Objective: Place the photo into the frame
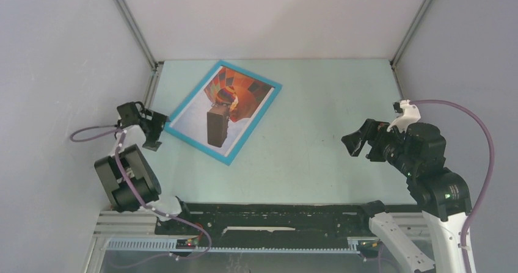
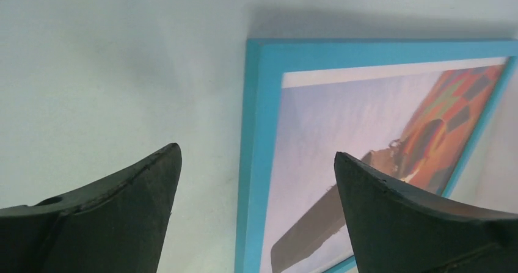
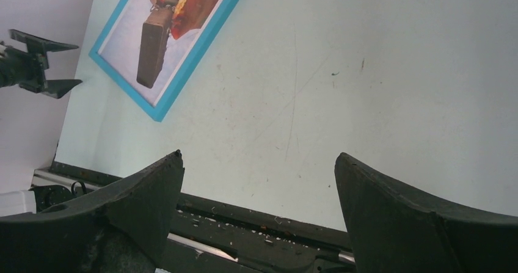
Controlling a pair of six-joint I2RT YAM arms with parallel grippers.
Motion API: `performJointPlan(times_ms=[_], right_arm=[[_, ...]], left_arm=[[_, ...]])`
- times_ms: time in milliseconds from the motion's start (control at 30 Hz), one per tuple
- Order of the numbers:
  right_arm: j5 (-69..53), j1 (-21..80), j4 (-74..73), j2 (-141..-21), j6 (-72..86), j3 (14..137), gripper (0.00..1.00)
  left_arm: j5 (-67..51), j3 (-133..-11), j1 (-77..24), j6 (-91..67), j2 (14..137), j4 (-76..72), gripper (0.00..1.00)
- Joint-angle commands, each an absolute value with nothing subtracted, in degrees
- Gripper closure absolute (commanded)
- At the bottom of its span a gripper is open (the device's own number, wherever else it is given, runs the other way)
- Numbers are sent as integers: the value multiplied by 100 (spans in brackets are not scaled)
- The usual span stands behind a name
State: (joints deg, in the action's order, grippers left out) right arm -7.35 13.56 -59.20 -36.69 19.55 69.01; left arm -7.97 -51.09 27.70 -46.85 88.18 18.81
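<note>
The teal-blue frame (image 1: 184,101) lies flat and tilted at the back left of the table, front face up. The photo (image 1: 229,105), with its orange-red balloon and dark basket, sits inside it. My left gripper (image 1: 155,131) is open and empty, just left of the frame's near-left corner. In the left wrist view the frame's edge (image 2: 259,157) and the photo (image 2: 342,132) lie beyond my spread fingers (image 2: 140,187). My right gripper (image 1: 357,140) is open and empty, raised over the right half of the table. The right wrist view shows the frame (image 3: 201,47) far to the left.
Pale walls close the cell at back, left and right, with metal corner posts (image 1: 131,22). A black rail (image 1: 275,215) runs along the table's near edge between the arm bases. The left gripper (image 3: 36,65) shows in the right wrist view.
</note>
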Motion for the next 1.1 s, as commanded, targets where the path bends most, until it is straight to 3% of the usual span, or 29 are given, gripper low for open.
performJointPlan(times_ms=[0,167,467,567,800,1067], right_arm=[[-558,1345,-6078,-3776,1903,7225,0],[-428,1344,-6186,-3665,1741,7414,0],[-246,1345,-6216,-3097,1374,7672,0],[-390,1345,-6079,-2856,1390,7763,0],[0,1345,-6064,-2574,1439,8403,0],[469,1343,-5774,-2222,1424,8542,0]], left_arm=[[-439,-5436,2608,-4326,7901,2129,0],[-634,-5402,1485,-3864,7045,1961,1],[260,-5867,-1982,-2140,5205,1902,0],[309,-5767,-2676,-2151,4467,1478,0],[44,-5942,-3063,-2006,2970,829,0],[210,-6535,-3067,-1689,2133,974,0]])
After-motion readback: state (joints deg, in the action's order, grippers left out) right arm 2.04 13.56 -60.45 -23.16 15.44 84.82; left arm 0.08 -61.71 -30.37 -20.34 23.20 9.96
